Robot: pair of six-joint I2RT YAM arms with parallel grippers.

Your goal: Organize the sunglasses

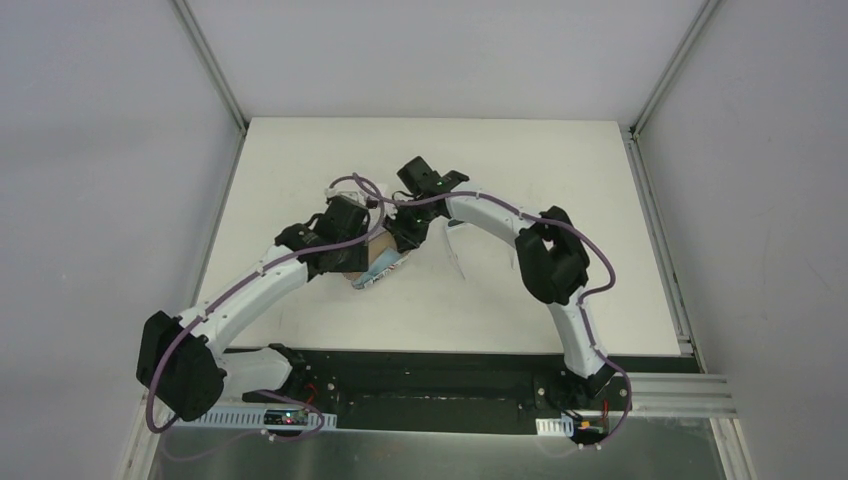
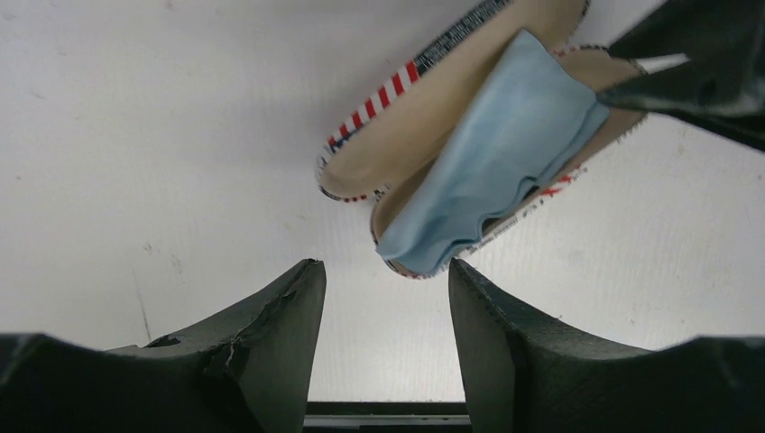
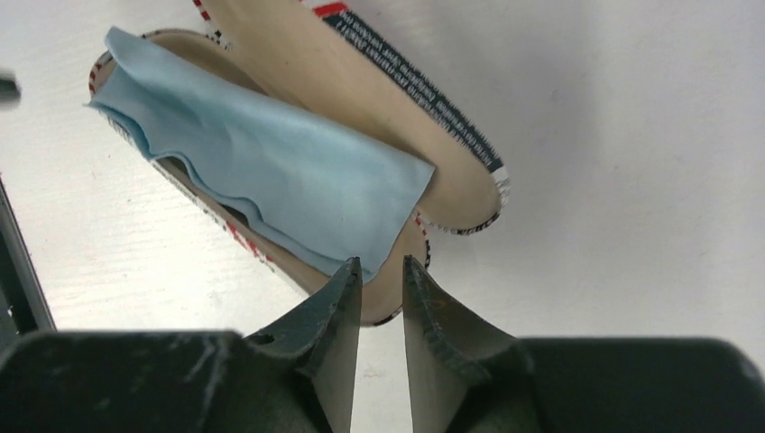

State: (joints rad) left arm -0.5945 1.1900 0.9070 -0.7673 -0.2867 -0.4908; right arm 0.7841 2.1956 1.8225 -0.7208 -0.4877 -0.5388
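The sunglasses show only faintly in the top view, as thin white arcs on the table under the right arm, to the right of the case. They are in neither wrist view. The printed case lies open, with the light blue cloth draped in its lower half. My left gripper is open and empty, its tips just short of the case's near end. My right gripper has its jaws a narrow gap apart, with nothing between them. It hovers at the cloth's corner over the other end of the case.
Both arms meet left of the middle of the white table. The right gripper's fingers reach into the left wrist view at the top right. Grey walls and metal rails bound the table on three sides.
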